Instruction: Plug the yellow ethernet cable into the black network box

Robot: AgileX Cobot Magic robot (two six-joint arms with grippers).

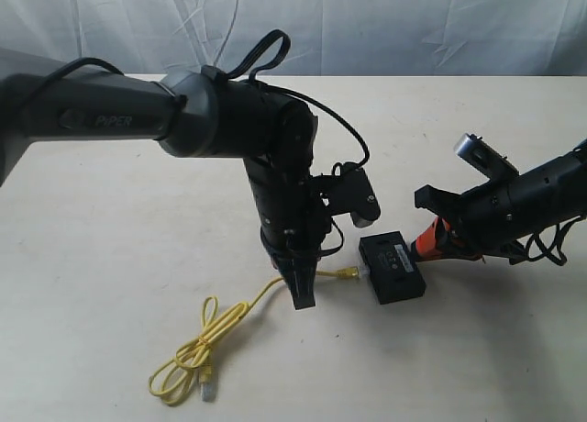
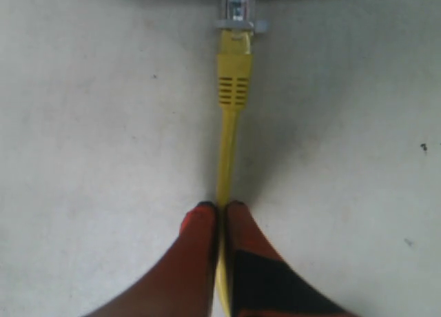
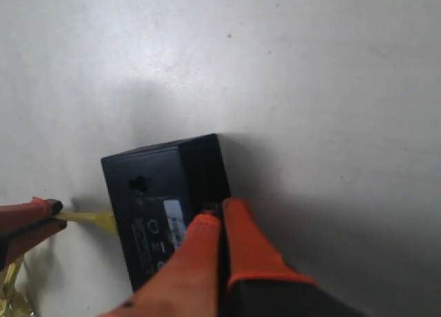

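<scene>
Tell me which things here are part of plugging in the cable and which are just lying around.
Part of the job:
- yellow ethernet cable, pinched in the left gripper, its plug at the box's side
- black network box, with the right gripper shut against it

Just there:
- table
- wrinkled white backdrop
No other loose items show.

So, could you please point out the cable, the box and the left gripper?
cable [image 2: 233, 83], left wrist view, yellow boot behind plug.
box [image 1: 393, 268], exterior view, top face.
left gripper [image 2: 220, 208], left wrist view, between fingertips.
</scene>
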